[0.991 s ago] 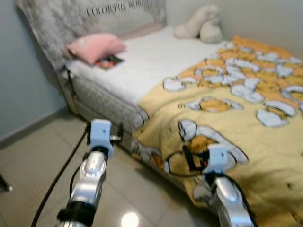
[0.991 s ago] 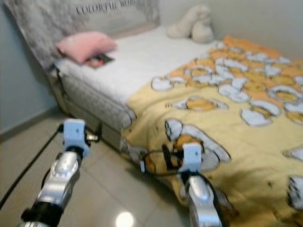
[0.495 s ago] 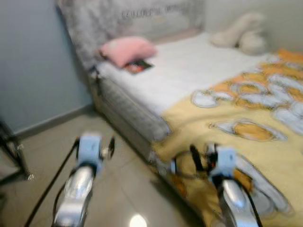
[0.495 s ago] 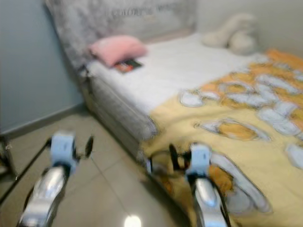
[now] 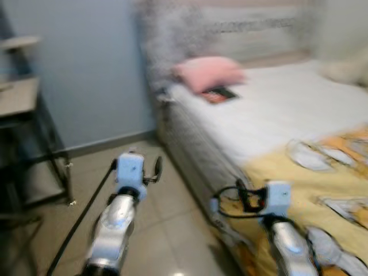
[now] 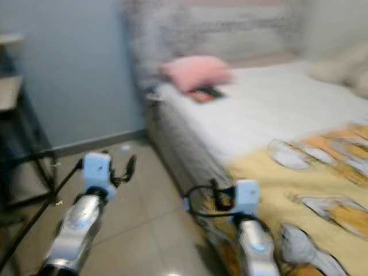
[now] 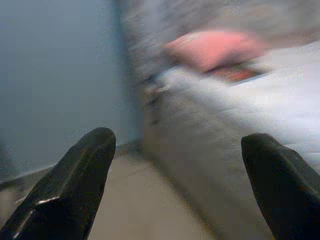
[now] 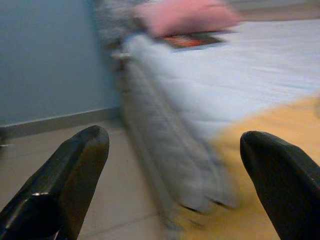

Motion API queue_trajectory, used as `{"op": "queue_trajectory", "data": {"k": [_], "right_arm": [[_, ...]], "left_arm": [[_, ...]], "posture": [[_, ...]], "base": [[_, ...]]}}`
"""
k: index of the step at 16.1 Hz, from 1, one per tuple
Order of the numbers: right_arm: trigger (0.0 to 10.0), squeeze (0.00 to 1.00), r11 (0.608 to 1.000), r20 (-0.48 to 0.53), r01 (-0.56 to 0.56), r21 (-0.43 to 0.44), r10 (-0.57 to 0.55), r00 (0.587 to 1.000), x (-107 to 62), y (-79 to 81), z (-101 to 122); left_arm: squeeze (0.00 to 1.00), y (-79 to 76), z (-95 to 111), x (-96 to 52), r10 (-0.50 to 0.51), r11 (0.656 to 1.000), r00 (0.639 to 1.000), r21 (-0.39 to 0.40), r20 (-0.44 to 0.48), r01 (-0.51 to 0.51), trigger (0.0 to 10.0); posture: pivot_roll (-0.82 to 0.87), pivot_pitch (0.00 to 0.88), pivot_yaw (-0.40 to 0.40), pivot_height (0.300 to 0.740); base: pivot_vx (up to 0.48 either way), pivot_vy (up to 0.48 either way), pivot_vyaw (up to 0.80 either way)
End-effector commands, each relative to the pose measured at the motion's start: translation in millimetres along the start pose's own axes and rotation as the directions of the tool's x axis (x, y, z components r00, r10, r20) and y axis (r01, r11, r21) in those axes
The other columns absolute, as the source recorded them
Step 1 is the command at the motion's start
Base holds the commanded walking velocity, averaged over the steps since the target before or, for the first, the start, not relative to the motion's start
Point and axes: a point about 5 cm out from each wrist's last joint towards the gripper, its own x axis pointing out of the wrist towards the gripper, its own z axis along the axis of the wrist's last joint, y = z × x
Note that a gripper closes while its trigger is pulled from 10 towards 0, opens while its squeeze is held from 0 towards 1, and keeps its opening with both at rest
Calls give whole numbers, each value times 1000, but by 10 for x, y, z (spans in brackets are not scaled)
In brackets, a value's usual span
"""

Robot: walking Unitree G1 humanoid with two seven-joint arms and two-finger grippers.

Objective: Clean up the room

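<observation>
Left eye view, blurred: I see a bed, a soft pink pillow with a thin, light magazine just beside it; I'd pinch its edge. Left gripper and right gripper spread, empty.

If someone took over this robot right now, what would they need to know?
Left gripper: jaws open, holding nothing, over the tiled floor.
Right gripper: jaws open, holding nothing, at the bed's edge.
On the bed: pink pillow, flat reddish item beside it, yellow blanket, pale plush toy. Dark rack on the left.
Done or left: blurred views settle neither.
</observation>
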Motion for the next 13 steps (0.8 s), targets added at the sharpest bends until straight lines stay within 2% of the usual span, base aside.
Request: {"op": "queue_trajectory", "data": {"k": [1,9,12,13], "right_arm": [[10000,0,999,-14,33,-10,-34,999,-40,-137,-13],[10000,0,1000,-2,-12,4,12,1000,54,-48,21],[10000,0,1000,-2,-19,2,19,1000,65,-44,21],[10000,0,1000,-2,-20,2,20,1000,65,-47,21]], "left_arm": [[0,-76,41,33,-12,1000,1000,1,5,12,10000],[0,-16,119,58,1,1000,1000,29,27,-2,10000],[0,-43,125,69,-6,1000,1000,31,20,5,10000],[0,-53,123,71,-10,999,1000,34,16,10,10000]], "posture": [[141,0,-5,740],[177,0,-8,740],[174,0,-7,740],[174,0,-6,740]], "base": [[480,0,594],[480,0,546],[351,0,531],[0,0,531]]}}
